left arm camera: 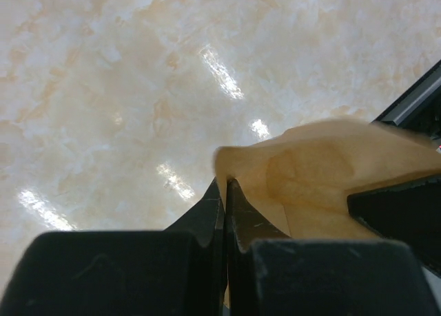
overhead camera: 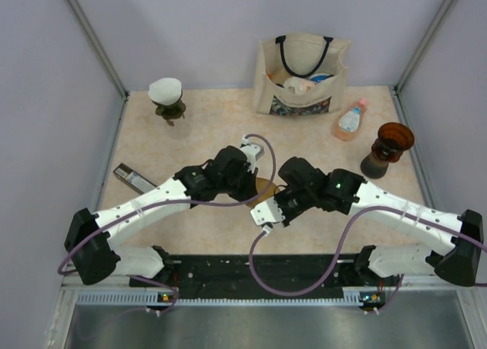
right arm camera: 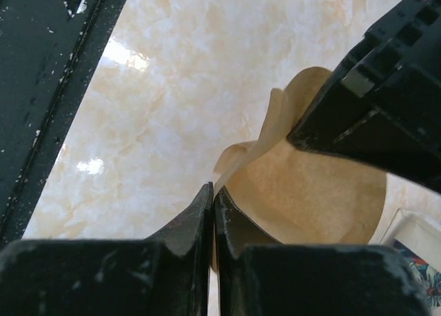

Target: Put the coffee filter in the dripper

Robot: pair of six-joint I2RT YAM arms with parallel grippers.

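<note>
Both the left tool (left arm camera: 225, 192) and the right tool (right arm camera: 212, 195) were clenched on edges of the paper filter (overhead camera: 265, 189) at mid-table (overhead camera: 152, 147), well apart from the dripper (overhead camera: 394, 140) far right, so any tug between them could have torn it.

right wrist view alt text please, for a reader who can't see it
The right jaws are shut on the rim of a tan paper coffee filter, held above the beige marbled table; the left arm's black jaws grip its opposite side at upper right. A black rail runs along the left edge.
</note>
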